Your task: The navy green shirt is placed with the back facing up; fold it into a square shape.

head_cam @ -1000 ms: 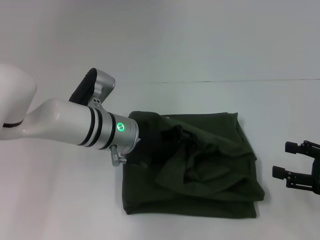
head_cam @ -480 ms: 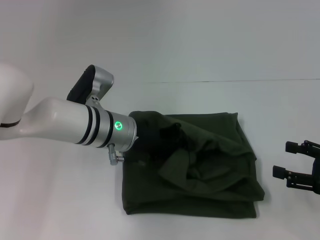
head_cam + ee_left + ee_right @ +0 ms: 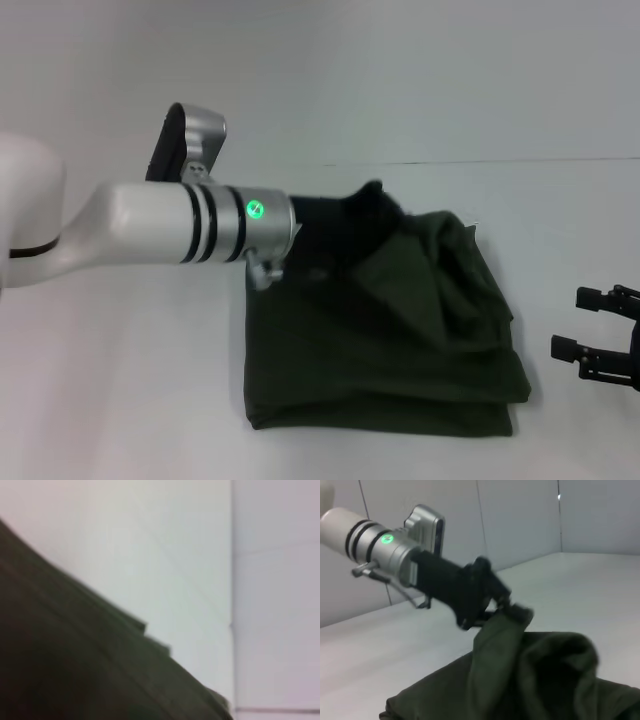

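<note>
Dark olive-green navy green shirt [image 3: 400, 330], plain and unpatterned, with deeper, almost black shadows in the folds; the same dark olive cloth [image 3: 75, 670] in the left wrist view. Pale white-grey tabletop [image 3: 120, 400] and a matching light grey wall [image 3: 400, 70] behind. Glossy white left arm [image 3: 130, 235] with a thin black seam line near the shoulder, then three black rings, a silver metal collar and a small bright green light [image 3: 256, 209]. Silver-and-black camera housing [image 3: 188, 143] on top of the wrist. Matte black left gripper [image 3: 512, 611]. Black right gripper [image 3: 600, 325] with black jaws.
</note>
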You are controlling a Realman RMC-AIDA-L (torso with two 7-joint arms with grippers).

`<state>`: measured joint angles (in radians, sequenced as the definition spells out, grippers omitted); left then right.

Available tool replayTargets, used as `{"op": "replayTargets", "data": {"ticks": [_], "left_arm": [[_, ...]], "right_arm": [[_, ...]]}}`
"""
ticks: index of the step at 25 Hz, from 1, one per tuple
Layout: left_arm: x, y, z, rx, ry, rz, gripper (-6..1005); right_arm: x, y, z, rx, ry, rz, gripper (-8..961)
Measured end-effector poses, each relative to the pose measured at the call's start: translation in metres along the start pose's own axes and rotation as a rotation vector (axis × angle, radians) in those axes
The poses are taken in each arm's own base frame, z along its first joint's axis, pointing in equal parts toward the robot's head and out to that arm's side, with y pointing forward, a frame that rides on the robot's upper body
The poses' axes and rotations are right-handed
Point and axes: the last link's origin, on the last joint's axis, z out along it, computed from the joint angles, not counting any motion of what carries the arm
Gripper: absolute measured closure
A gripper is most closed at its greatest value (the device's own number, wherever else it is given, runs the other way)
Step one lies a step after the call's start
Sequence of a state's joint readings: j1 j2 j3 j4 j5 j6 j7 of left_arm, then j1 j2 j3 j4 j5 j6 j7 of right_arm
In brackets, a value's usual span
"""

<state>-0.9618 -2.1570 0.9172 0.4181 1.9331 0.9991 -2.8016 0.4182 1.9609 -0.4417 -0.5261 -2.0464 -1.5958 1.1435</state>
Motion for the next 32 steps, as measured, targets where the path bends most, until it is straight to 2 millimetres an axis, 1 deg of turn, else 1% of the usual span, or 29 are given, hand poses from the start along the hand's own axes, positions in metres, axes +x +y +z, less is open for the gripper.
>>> {"op": "replayTargets", "data": {"ticks": [3,7,10,12,15,18,20,22,24,26,27,28,31,32], "left_arm": [[0.007,0.004,0.005,-0.027,0.080,-0.026,931],[0.011,0.003,0.015,-0.052,0.166,-0.073,893],[0.012,0.003,0.020,-0.071,0.201,-0.078,865],[0.013,0.007,0.024,-0.113,0.248,-0.059,846],[0.016,0.013,0.024,-0.163,0.290,-0.037,661],[0.016,0.020,0.019,-0.222,0.294,0.015,516],[0.015,0.026,0.011,-0.284,0.277,0.077,420],[0.014,0.027,-0.001,-0.338,0.262,0.138,358],[0.010,0.018,-0.014,-0.360,0.242,0.172,296],[0.005,0.002,-0.027,-0.349,0.221,0.176,234],[0.003,-0.008,-0.033,-0.338,0.211,0.170,234],[-0.001,-0.021,-0.038,-0.315,0.202,0.154,234],[-0.019,-0.055,-0.048,-0.249,0.170,0.115,233],[-0.023,-0.062,-0.049,-0.234,0.158,0.110,233]], "right_arm": [[0.001,0.000,-0.001,0.001,0.003,0.004,63],[0.003,0.002,-0.003,-0.003,0.002,0.013,64],[0.003,0.002,-0.003,-0.003,0.002,0.021,65],[0.003,0.002,-0.004,-0.001,0.004,0.025,66],[0.004,0.001,-0.004,0.005,0.007,0.029,67],[0.004,0.001,-0.006,0.008,0.006,0.034,67],[0.004,0.001,-0.007,0.011,0.005,0.039,67],[0.004,0.000,-0.008,0.015,0.000,0.043,67],[0.002,-0.001,-0.010,0.022,-0.014,0.048,67],[0.001,-0.001,-0.012,0.030,-0.025,0.055,67],[0.001,-0.002,-0.012,0.033,-0.029,0.058,67],[0.001,-0.002,-0.013,0.034,-0.031,0.061,67],[0.000,-0.003,-0.014,0.037,-0.033,0.072,67],[0.000,-0.003,-0.014,0.038,-0.033,0.076,67]]}}
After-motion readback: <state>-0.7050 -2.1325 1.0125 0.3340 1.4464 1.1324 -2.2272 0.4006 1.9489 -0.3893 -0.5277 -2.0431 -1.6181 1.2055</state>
